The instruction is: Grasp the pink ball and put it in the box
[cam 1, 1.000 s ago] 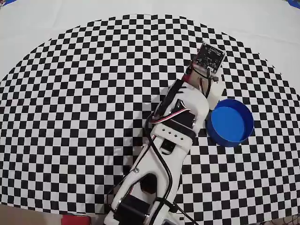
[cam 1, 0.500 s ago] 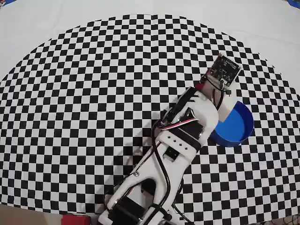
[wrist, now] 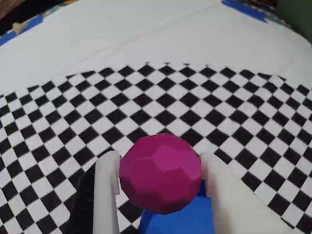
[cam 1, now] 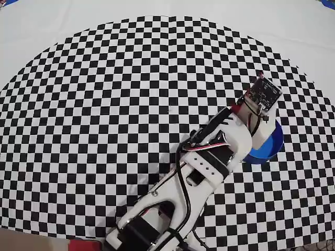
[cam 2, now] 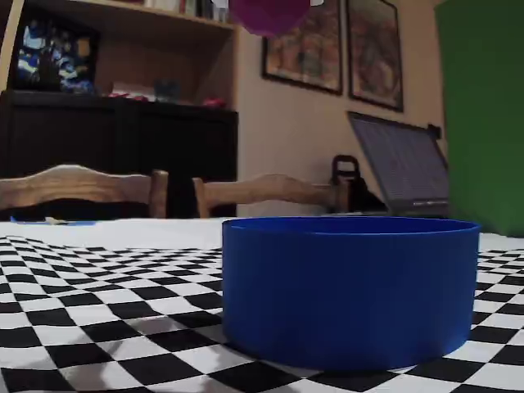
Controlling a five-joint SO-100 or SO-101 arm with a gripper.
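Observation:
In the wrist view my gripper (wrist: 159, 163) is shut on the pink ball (wrist: 161, 174), a faceted magenta sphere held between the two white fingers (wrist: 107, 190). The blue box (wrist: 180, 217) lies just below and behind the ball. In the fixed view the ball (cam 2: 268, 15) hangs at the top edge, high above the round blue box (cam 2: 352, 286) and over its left part. In the overhead view the arm's wrist covers the left half of the box (cam 1: 272, 144). The ball and fingers are hidden there under the wrist camera board (cam 1: 263, 95).
The box stands on a black-and-white checkered mat (cam 1: 104, 104) over a white tablecloth (cam 1: 293, 31). The arm's base (cam 1: 152, 225) is at the bottom edge of the overhead view. Chairs (cam 2: 82, 188) and a laptop (cam 2: 401, 168) stand beyond the table.

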